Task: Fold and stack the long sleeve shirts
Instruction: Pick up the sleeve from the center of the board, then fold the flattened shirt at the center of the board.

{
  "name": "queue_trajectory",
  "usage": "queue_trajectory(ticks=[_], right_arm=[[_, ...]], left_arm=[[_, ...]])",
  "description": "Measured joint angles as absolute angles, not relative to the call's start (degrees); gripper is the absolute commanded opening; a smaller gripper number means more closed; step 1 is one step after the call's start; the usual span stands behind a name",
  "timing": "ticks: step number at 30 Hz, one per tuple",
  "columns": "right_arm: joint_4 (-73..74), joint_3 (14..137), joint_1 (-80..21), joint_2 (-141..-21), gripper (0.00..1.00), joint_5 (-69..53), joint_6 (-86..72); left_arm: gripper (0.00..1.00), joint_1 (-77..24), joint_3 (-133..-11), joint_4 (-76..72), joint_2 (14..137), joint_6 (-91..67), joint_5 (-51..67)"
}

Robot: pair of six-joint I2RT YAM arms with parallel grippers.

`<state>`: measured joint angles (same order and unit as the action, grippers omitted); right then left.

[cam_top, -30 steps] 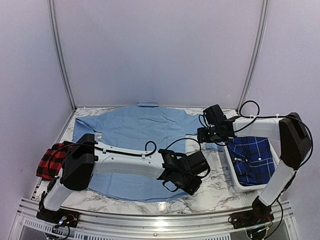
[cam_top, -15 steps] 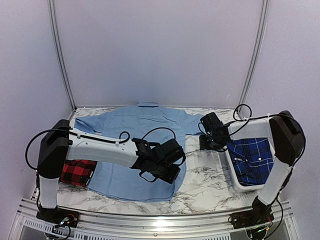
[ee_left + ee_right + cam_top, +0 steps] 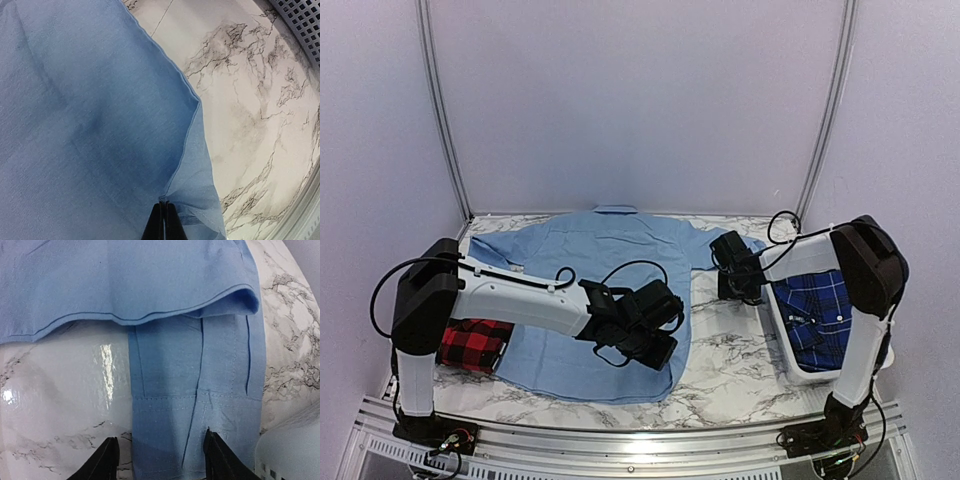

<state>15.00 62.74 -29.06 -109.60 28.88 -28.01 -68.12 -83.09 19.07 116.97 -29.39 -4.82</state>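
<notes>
The light blue shirt point(image 3: 590, 260) lies spread flat on the marble table, collar toward the back. My left gripper point(image 3: 645, 340) is shut on its lower right edge; in the left wrist view the closed jaws point(image 3: 164, 220) pinch the cloth point(image 3: 90, 125) where the hem folds over. My right gripper point(image 3: 730, 275) is open, low over the shirt's right sleeve cuff point(image 3: 192, 385), with one finger point(image 3: 112, 455) beside the cuff over bare table and the other on the cloth. The red-and-black check shirt point(image 3: 470, 345) lies at the table's left edge. The dark blue plaid shirt point(image 3: 825, 310) lies in a white basket.
The white basket point(image 3: 790, 365) stands at the right edge of the table, close to my right gripper; its perforated rim shows in the left wrist view point(image 3: 300, 20). Bare marble table point(image 3: 730, 350) lies between the shirt's right edge and the basket.
My left gripper has moved left, dragging the shirt's lower right edge inward over the body. My right gripper has moved down onto the sleeve cuff.
</notes>
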Motion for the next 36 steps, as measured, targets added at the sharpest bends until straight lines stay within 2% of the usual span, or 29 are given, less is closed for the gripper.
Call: queue_trajectory(ticks=[5,8,16,29,36], right_arm=[[12.67,62.74,-29.06,-110.69,0.16,29.56,-29.15],[11.18,62.52,-29.10,-110.93,0.01,28.51,-29.54],[14.74,65.73,-29.15,-111.00,0.00,27.66,-27.31],[21.54,86.85,-29.15,-111.07,0.00,31.31,-17.47],[23.27,97.73,-27.88,-111.22,0.00,34.57,-12.03]], left_arm=[[0.00,-67.83,-83.09,19.03,116.97,-29.34,-4.23],[0.00,-67.81,-83.09,18.98,116.97,-29.34,-3.46],[0.00,-67.81,-83.20,18.59,116.97,-29.26,-1.93],[0.00,-67.99,-83.90,18.39,116.97,-28.88,1.06],[0.00,-69.25,-90.91,18.26,117.47,-27.33,6.24]])
